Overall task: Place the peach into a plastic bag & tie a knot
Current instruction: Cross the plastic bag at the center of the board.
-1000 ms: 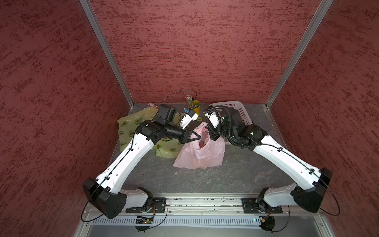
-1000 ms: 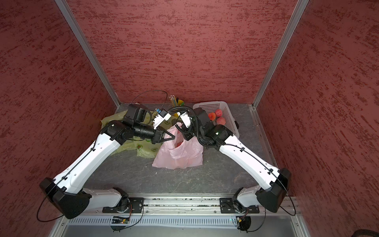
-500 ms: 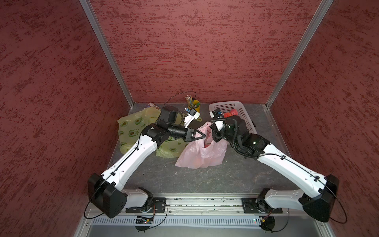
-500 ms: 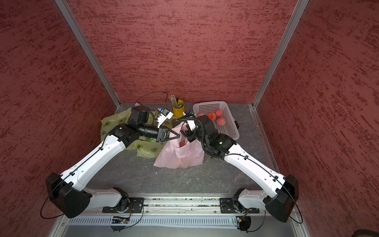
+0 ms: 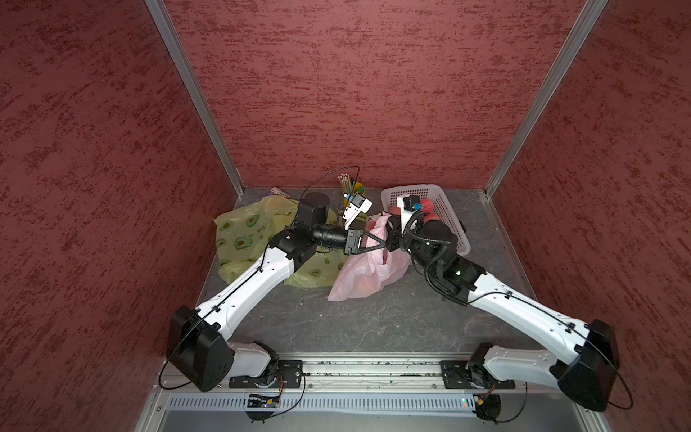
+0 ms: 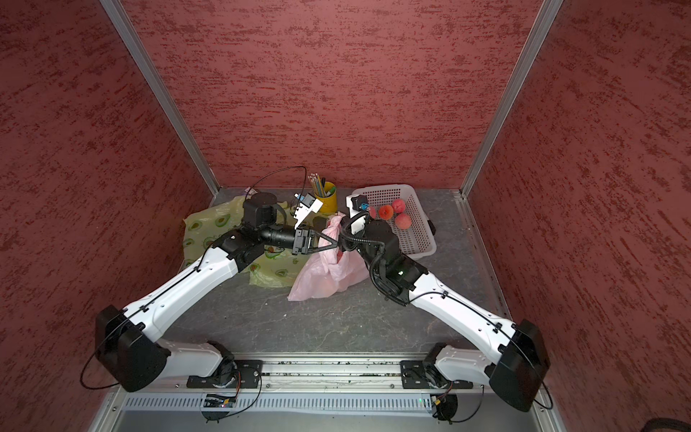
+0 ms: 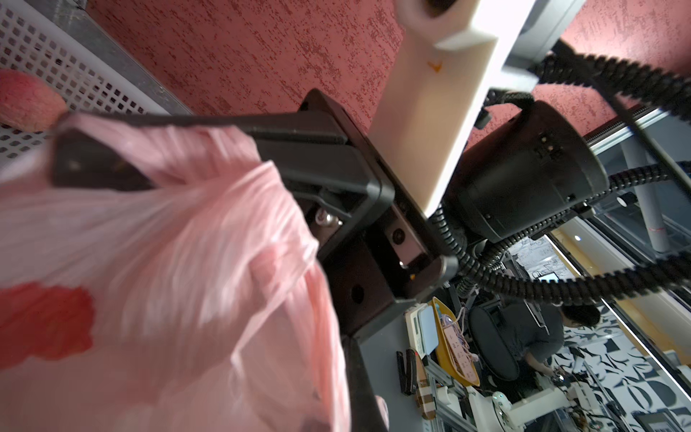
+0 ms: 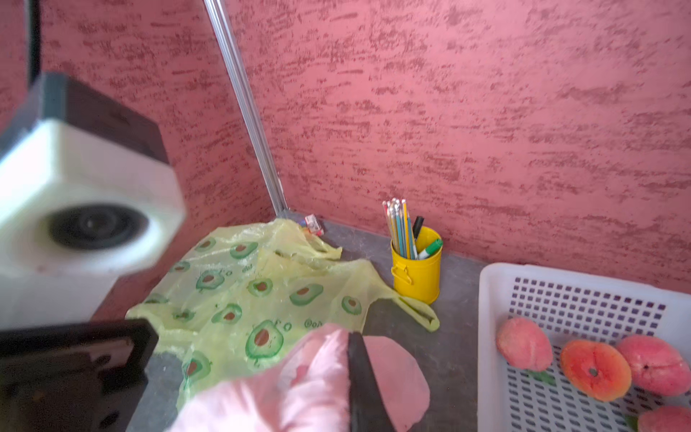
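I've brought my left gripper [image 5: 385, 244] sideways across the neck of the pink plastic bag [image 5: 368, 271]. A second ago it stood apart from my right gripper [image 5: 392, 239]; now the two tips meet. My right arm [image 5: 523, 310] has sunk at the elbow and stretched out flatter. That has uncovered more of the white basket [image 6: 424, 233] and its peaches [image 6: 403, 221].

Crinkled, translucent pink plastic bag [image 5: 359, 277]

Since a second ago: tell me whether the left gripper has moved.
Yes. In both top views the left gripper has shifted toward the white basket, farther from the avocado-print bag.
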Robot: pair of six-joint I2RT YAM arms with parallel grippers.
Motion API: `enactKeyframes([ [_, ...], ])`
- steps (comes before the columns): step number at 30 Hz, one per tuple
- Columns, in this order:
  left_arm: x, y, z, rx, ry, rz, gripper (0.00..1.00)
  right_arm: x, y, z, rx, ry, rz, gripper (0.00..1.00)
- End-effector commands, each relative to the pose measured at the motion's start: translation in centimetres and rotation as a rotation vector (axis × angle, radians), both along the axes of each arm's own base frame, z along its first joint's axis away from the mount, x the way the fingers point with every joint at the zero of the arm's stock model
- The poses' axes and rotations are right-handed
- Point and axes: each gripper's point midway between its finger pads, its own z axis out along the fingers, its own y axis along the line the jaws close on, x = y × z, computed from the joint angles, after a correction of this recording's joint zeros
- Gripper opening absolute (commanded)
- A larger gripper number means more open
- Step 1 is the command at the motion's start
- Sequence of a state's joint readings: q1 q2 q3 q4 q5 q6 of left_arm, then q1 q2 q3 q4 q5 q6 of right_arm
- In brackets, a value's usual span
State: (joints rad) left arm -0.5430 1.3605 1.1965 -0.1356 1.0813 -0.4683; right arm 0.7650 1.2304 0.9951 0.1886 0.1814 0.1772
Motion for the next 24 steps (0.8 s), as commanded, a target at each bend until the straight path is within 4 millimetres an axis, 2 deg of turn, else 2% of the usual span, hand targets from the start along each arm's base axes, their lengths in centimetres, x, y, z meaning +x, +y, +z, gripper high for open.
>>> enactKeyframes([
  [1, -1.4, -0.8, 1.6, -0.053, -0.026, -0.082, 0.0, -0.2, 0.8, 4.2, 0.221, -0.073, 0.043, 0.0],
  [6, -0.9, -0.6, 0.9, -0.043, -0.025, -0.051, 0.0, -2.5, 2.6, 6.1, 0.372, -0.033, 0.227, 0.0],
  [9, -0.5, -0.1, 0.4, -0.036, -0.015, -0.032, 0.0, -3.8, 3.5, 6.4, 0.43, 0.02, 0.33, 0.0],
  [12, -0.3, 0.5, 0.7, -0.051, -0.015, -0.027, 0.0, -5.2, 4.3, 5.8, 0.484, 0.068, 0.428, 0.0],
  [14, -0.2, 0.8, 0.7, -0.052, -0.011, -0.024, 0.0, -5.7, 4.3, 5.5, 0.524, 0.091, 0.463, 0.0],
  [24, -0.4, 2.1, -2.4, -0.022, 0.021, 0.04, 0.0, -7.0, 2.8, 6.7, 0.682, 0.105, 0.493, 0.0],
])
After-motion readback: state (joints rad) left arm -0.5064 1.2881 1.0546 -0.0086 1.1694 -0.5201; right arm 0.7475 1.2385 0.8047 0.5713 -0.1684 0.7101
